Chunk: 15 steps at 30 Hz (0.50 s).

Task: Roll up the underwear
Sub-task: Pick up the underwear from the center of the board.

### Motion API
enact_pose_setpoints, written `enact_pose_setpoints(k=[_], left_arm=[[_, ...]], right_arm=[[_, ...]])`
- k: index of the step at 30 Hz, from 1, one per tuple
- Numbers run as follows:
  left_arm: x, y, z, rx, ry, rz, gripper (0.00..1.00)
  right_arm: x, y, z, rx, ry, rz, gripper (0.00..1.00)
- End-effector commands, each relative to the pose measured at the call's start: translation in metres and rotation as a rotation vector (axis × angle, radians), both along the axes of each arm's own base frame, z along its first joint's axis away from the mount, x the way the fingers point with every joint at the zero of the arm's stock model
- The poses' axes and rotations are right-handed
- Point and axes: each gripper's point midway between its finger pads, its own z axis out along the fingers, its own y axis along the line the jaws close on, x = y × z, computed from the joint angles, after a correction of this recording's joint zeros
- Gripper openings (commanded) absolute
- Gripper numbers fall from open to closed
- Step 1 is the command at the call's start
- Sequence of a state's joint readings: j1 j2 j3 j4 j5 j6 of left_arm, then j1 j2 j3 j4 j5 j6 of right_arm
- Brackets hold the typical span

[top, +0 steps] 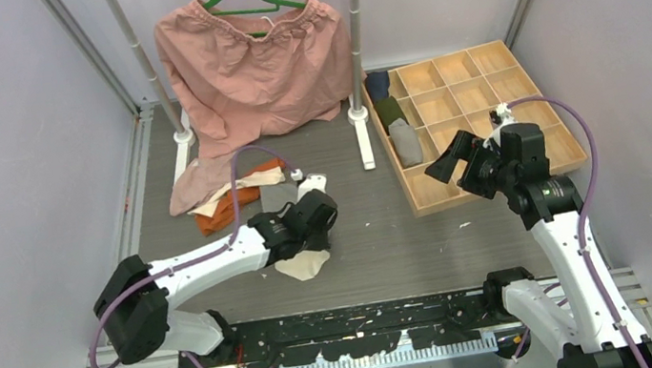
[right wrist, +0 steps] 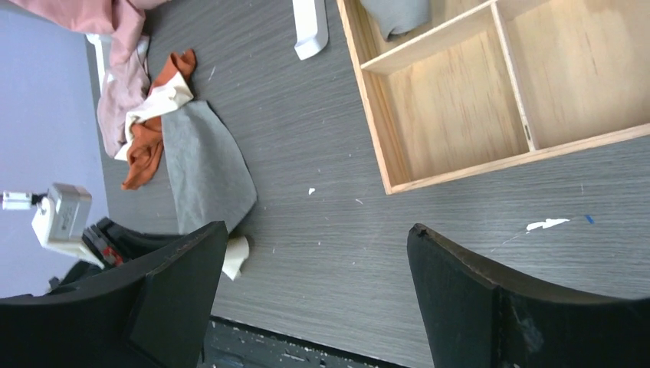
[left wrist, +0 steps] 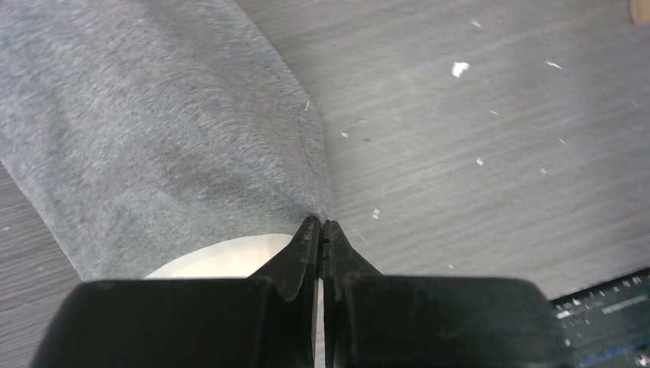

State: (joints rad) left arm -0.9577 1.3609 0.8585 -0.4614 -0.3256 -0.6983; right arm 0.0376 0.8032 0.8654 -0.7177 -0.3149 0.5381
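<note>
We see the left end effector (left wrist: 320, 226) pressed shut, its black jaws pinching the hem of the grey underwear (left wrist: 169, 130). The cloth spreads away from the tips and off to their left across the dark table (left wrist: 475, 153). Its cream inner side shows just under the jaws.

Beyond this end effector and to its left lie an orange pair (top: 220, 213) and a pink pair (top: 192, 185), heaped together and touching. Farther back a salmon garment (top: 256, 59) hangs on a green hanger (top: 253, 2).

The right end effector (right wrist: 313, 230) hangs above the table with its jaws spread wide and nothing between them. We find the wooden tray (right wrist: 387, 153) just ahead of it. In the tray's compartments on the side nearest the left arm sit a grey roll (top: 406, 142), a green roll (top: 389, 112) and a navy roll (top: 378, 85), in a row running away from the end effector. The heap of underwear lies well off to this end effector's left.
</note>
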Motion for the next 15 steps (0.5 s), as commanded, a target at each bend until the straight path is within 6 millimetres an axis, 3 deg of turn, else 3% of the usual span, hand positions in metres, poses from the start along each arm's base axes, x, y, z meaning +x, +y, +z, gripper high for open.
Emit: enact_pose_setpoints(k=[1, 7, 15], left_arm=[[-0.013, -0.036, 0.017, -0.044, -0.002, -0.111, 0.01], [-0.029, -0.078, 0.034, -0.127, 0.000, -0.257, 0.01], [-0.035, -0.105, 0.094, -0.256, -0.066, -0.366, 0.01]], right_arm=[[0.010, -0.006, 0.010, 0.016, -0.056, -0.076, 0.92], [0.008, -0.004, 0.002, 0.029, -0.031, -0.069, 0.91], [0.005, 0.003, 0.004, 0.037, -0.038, -0.020, 0.91]])
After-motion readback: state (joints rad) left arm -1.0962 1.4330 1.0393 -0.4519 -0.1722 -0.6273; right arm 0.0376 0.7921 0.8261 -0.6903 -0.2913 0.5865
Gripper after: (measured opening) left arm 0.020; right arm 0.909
